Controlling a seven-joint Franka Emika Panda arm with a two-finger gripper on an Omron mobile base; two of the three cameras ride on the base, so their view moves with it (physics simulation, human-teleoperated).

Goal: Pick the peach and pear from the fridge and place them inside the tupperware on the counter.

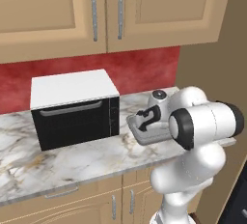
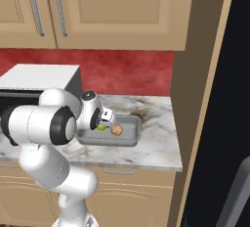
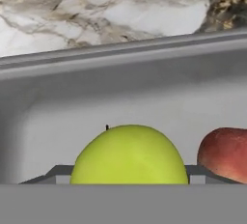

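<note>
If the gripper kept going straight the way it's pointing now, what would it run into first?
Most likely the round yellow-green pear, which sits right between the gripper's fingers in the hand view. Behind it is the inner wall of the low pale grey tupperware. The red-orange peach lies off to one side.

A: From where do the two base views look?
B: Both from behind the arm, forward and down onto the counter (image 1: 72,162). The left one faces the microwave (image 1: 75,107) and the tupperware (image 1: 136,133); the right one takes in the same tupperware (image 2: 133,132) plus the fridge (image 2: 229,99) at far right.
A: And the hand view?
B: Very near, looking low into the tupperware (image 3: 120,88), with the pear (image 3: 129,155) close, the peach (image 3: 226,153) to its right, marble beyond the far rim
</note>
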